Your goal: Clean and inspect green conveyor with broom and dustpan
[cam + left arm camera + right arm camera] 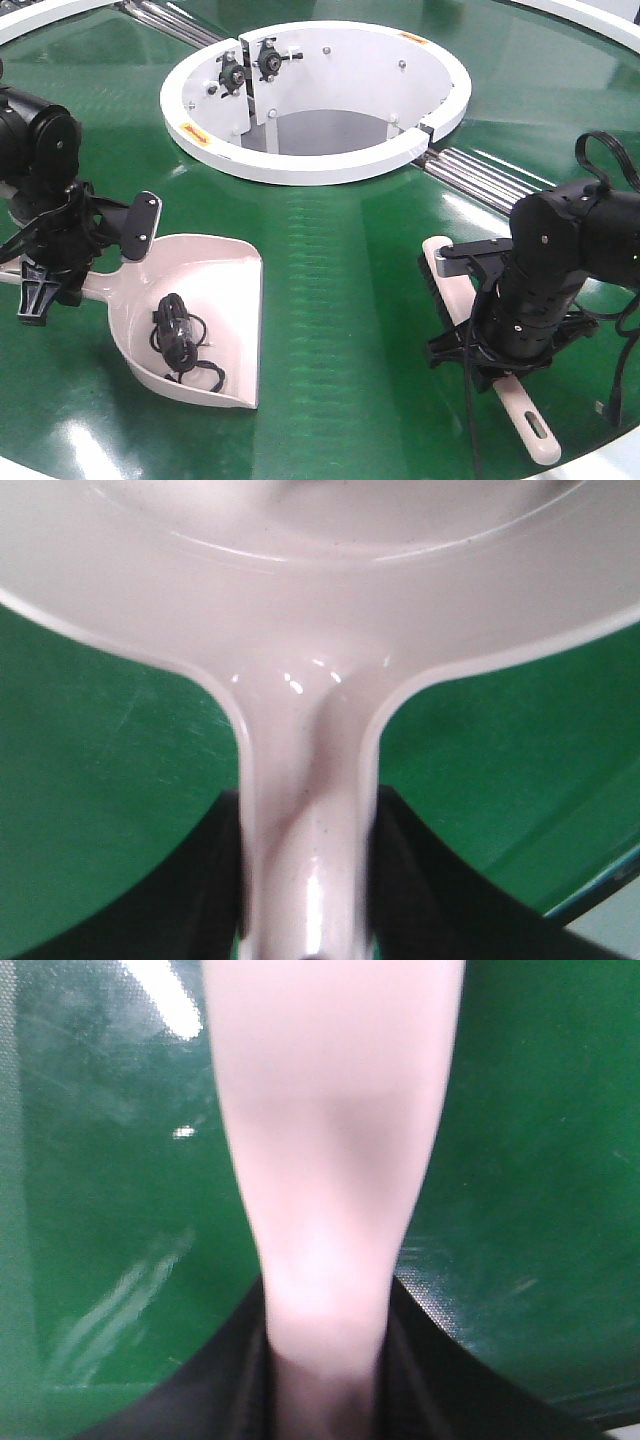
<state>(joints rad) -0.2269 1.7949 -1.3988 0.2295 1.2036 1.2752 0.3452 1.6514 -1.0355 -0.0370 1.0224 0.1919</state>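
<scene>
The left claw (62, 268) was clamped on the dustpan (215, 290) by its handle, a finger pressed to either side. The scoop spread out ahead of that claw, resting on the green conveyor (340, 310), with a tangled black cable (178, 340) lying inside. The right claw (478, 340) was shut round the broom (443, 272) near mid-length; its bristled end stuck out towards the white ring housing (310, 160), and its slotted handle end stuck out the opposite way. Steel rods (480, 172) ran beyond that claw.
</scene>
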